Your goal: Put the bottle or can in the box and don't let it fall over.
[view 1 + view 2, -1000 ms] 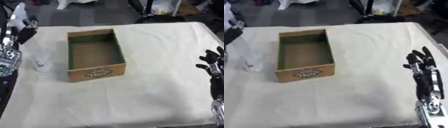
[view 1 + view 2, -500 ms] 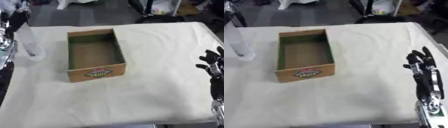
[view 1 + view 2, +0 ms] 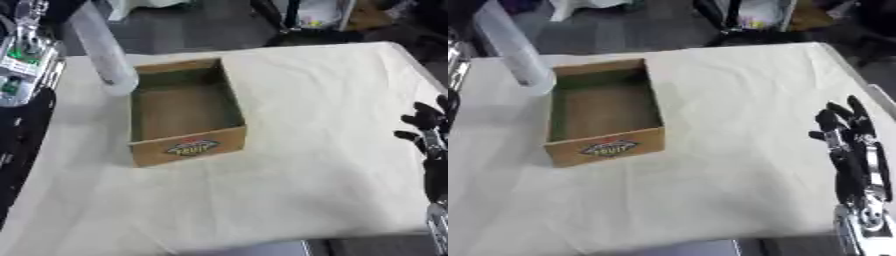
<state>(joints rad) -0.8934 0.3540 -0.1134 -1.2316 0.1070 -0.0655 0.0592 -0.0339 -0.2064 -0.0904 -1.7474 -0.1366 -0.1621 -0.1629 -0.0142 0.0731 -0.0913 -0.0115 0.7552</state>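
Left eye view, upper left: the clear bottle (image 3: 103, 54) hangs tilted beside the box's (image 3: 187, 147) far-left corner — left hand (image 3: 26, 30) grip unclear. Right hand (image 3: 846, 132) idles open, lower right. Lowering upright inside remains.

bottle (image 3: 103, 50): tilted, just right of the left hand (image 3: 26, 30), above the box's far-left corner
box (image 3: 184, 112): on the table (image 3: 332, 150), right of and nearer than the left hand
right hand (image 3: 846, 132): well right of box, at table's edge
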